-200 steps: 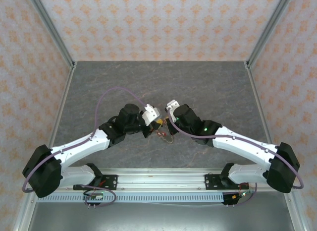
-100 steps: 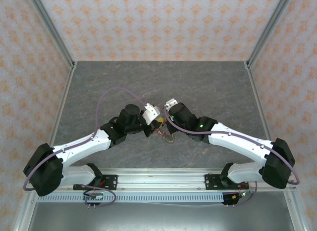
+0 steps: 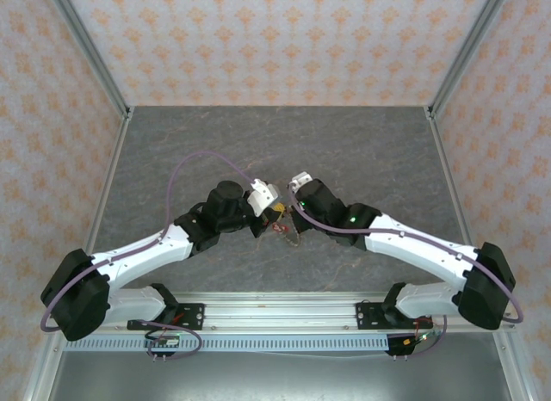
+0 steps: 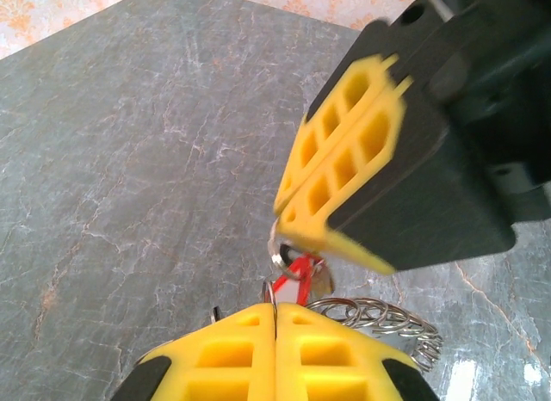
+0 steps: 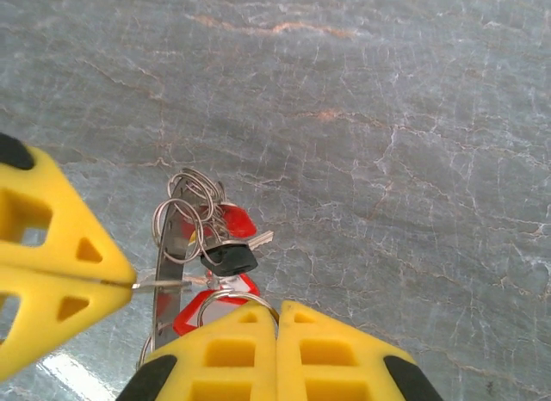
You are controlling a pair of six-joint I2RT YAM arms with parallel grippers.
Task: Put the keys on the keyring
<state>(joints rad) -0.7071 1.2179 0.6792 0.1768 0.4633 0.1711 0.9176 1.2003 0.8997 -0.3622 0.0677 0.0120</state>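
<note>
Top external: both arms reach inward and meet over the middle of the grey marbled table (image 3: 362, 143); left gripper (image 3: 274, 215) and right gripper (image 3: 287, 215) sit tip to tip, almost touching; keys (image 3: 282, 230) bunched just below the tips, on the near side; too small here to sort one key from another.

Left wrist: own yellow fingers (image 4: 224, 367) pressed flat together, no gap; a thin sliver of grey metal stands out of the seam at the tip; right gripper (image 4: 284, 215) comes in from upper right, tilted, fingers likewise closed; a small ring is pinched at its tip, with a red tag (image 4: 299, 270) hanging under it; a cluster of small split rings (image 4: 379, 319) hangs in the air just to the right.

Right wrist: own fingers (image 5: 336, 358) closed, a round wire loop (image 5: 225, 294) rising right at the tip; left gripper (image 5: 125, 282) enters from the left, clamped on a thin grey wire that meets the keyring (image 5: 169, 246), seen as a narrow grey band standing nearly upright; a black tag (image 5: 231, 260) and another red tag (image 5: 238, 220) hang beside the band, between the two grippers; whether the tags already sit on the hoop, cannot tell.
</note>
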